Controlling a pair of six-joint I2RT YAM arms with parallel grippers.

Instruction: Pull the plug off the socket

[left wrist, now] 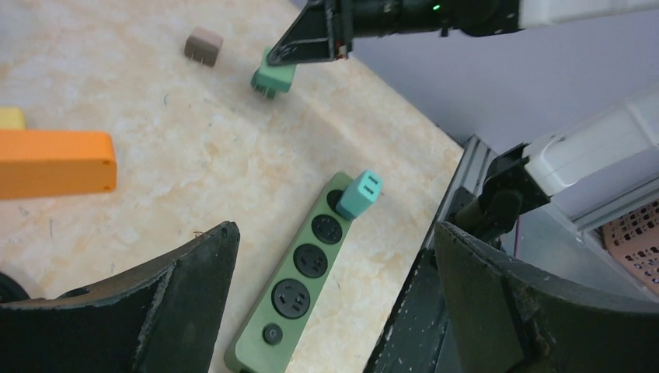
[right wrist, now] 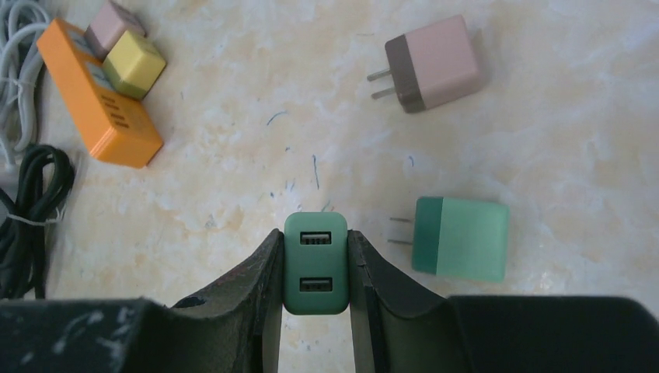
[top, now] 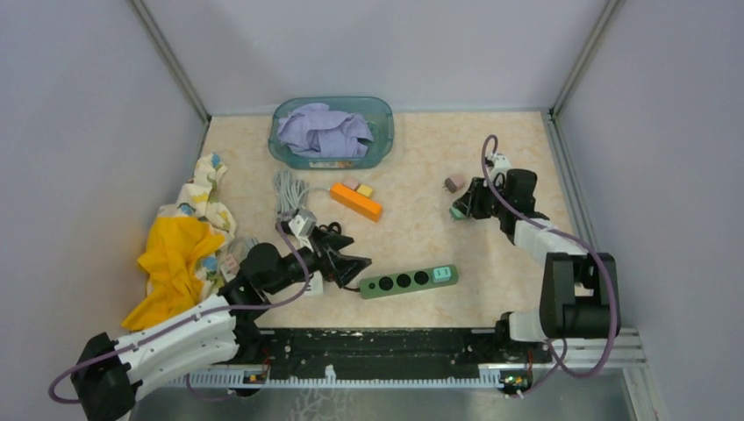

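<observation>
No lettering, brand, number or sign can be read on anything here. Small dark marks on the orange power strip [right wrist: 116, 132], at ten o'clock in the right wrist view, are too blurred to read.

There were two power strips, a green strip [top: 408, 281] and an orange strip [top: 355, 201], six charger plugs [right wrist: 460, 238], one basin [top: 383, 132] and three cloths [top: 175, 254].

Plain grey walls [top: 377, 44] rise beyond and outside the left gripper [top: 355, 261] and right gripper [top: 461, 209], enclosing an evenly lit beige marbled desk [top: 421, 230].
</observation>
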